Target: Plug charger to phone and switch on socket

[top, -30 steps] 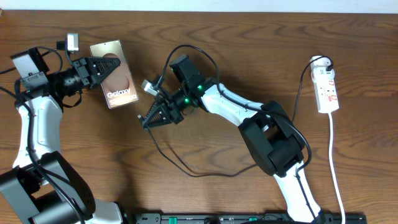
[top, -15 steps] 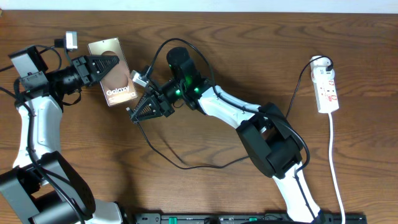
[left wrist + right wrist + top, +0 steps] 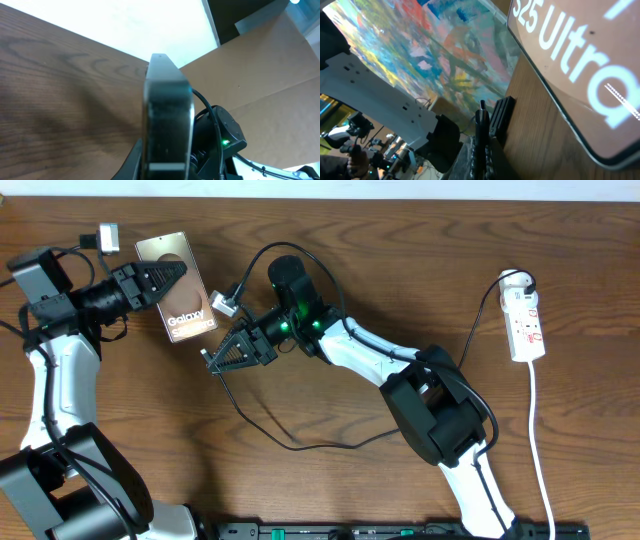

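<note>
Flat rectangular brownish-grey phone (image 3: 188, 318), with white "Galaxy" lettering on a smooth face, is found angled at the upper left of the grained brown wooden table (image 3: 400, 250). The left gripper (image 3: 176, 275) is clamped across it. From the left wrist view the slab is seen edge-on, rounded and glossy, between black fingers. The right gripper (image 3: 211, 359), jaws pressed together, is closed on the charger (image 3: 300, 446), a long thin black cable. Its slim tip is seen just beside the phone's lower edge, and contact cannot be told. The narrow white oblong plastic socket (image 3: 527, 325), red-marked, lies far right, well apart.
</note>
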You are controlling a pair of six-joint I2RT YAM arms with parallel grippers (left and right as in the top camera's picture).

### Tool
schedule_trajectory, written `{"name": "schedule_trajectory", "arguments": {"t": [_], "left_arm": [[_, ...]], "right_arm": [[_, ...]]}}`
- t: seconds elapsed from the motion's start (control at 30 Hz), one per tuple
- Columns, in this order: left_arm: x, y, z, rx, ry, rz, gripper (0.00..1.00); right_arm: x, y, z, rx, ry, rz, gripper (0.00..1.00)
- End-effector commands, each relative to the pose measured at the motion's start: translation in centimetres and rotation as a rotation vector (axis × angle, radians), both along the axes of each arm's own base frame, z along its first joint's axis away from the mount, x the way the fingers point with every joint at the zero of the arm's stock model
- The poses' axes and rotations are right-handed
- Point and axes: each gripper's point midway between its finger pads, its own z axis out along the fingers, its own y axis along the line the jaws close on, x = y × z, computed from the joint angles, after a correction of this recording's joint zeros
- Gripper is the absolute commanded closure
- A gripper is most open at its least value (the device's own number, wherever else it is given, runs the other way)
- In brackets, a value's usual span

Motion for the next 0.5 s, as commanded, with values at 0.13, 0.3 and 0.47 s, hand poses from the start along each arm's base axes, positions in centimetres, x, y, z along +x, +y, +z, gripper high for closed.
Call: {"name": "schedule_trajectory", "arguments": {"t": [0.13,0.3,0.47], "left_arm": [[-0.2,-2.3,0.1,-0.052,0.046,-0.075,0.93],[1.0,-2.3,-1.6,-0.063,0.132,-0.032,0.93],[2.5,-1.9,-2.1,-0.095,0.153,-0.012,0.93]], "right_arm": [[2.1,-1.1,-0.2,-0.028,0.037,-0.05,0.99],[3.3,-2.4,-0.1,-0.025,0.045,-0.058,0.99],[3.8,-2.7,0.0,-0.024,0.044,-0.067,0.99]]}}
